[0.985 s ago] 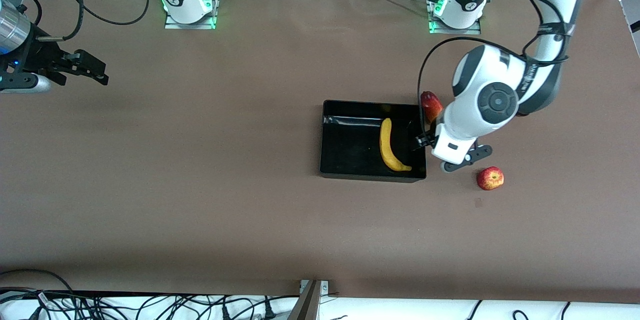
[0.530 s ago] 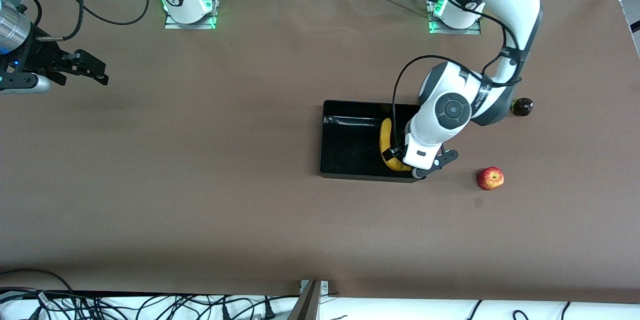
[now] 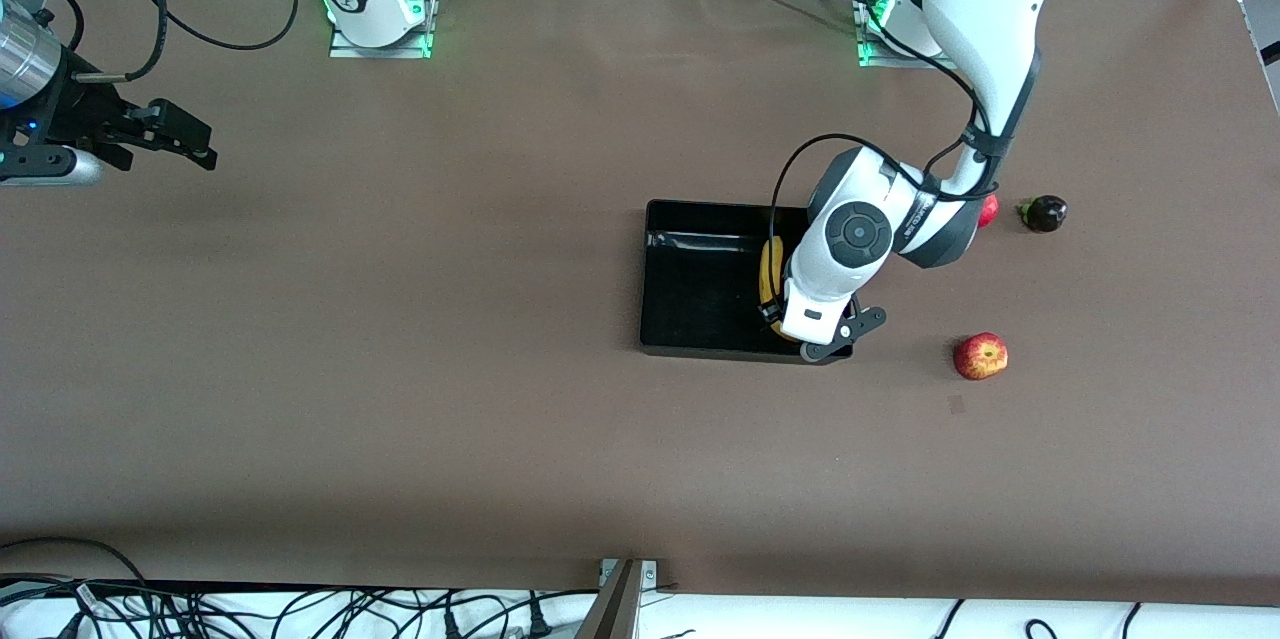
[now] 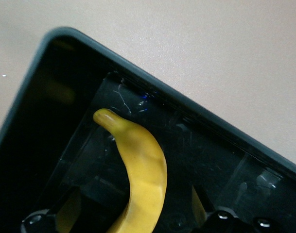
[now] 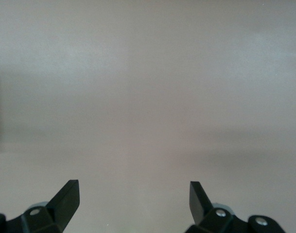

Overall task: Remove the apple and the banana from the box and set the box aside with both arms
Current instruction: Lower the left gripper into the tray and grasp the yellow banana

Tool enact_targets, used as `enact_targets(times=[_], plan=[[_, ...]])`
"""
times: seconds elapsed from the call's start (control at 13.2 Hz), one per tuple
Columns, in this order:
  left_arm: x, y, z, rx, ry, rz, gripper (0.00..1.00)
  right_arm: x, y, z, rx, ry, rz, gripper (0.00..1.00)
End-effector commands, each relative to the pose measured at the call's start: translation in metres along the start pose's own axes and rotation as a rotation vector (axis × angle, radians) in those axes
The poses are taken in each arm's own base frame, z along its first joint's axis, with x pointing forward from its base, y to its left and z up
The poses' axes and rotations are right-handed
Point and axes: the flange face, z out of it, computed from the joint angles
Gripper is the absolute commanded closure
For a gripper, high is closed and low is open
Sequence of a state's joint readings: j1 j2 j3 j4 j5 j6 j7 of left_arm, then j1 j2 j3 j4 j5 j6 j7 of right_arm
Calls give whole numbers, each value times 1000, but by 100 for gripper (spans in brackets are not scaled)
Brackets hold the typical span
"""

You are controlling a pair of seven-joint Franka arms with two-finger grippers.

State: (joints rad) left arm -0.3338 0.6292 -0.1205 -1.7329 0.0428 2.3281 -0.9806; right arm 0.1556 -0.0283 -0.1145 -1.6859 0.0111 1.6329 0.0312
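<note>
- Yellow curved banana [image 4: 140,174] lies in the glossy black plastic box [image 3: 700,319]; left gripper [image 3: 790,319], fingers spread, hangs over it.
- Red-yellow apple [image 3: 980,356] sits outside, on the brown table [image 3: 400,369].
- Right gripper [image 5: 133,199] waits, released.
- Next: lower, pinch the banana.

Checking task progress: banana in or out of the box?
In. The banana lies on the floor of the box, under the open left gripper.

Bench [image 3: 400,369]: plain matte brown; box [image 3: 700,289]: glossy black; banana [image 4: 143,170]: plain yellow, tip slightly darker; apple [image 3: 981,356]: red with yellow patches; small dark fruit [image 3: 1045,213]: near-black purple, green stem; left arm [image 3: 985,9]: white with grey-black joint caps, black cables; green lights at both bases
</note>
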Motion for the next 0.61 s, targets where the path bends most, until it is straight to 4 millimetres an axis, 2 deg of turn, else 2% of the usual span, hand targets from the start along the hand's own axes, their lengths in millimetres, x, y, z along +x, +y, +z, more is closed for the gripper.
enact_targets(times=[0.0,0.15,0.38,0.45,0.53], plan=[[-10,-4,23,13,45,-2,0,0,2,-4,-13,-1,-11,0],[-16,-11,38,7,70,-8,0,0,2,-4,-13,-1,-11,0],[-20,-11,47,8,74,-23,0,0,2,-4,-13,-1,-11,0],[-19,-11,47,6,74,-36,11,0,2,-5,-13,1,-11,0],[-20,-10,47,6,75,-36,41,0,2,-4,-13,-1,-11,0]])
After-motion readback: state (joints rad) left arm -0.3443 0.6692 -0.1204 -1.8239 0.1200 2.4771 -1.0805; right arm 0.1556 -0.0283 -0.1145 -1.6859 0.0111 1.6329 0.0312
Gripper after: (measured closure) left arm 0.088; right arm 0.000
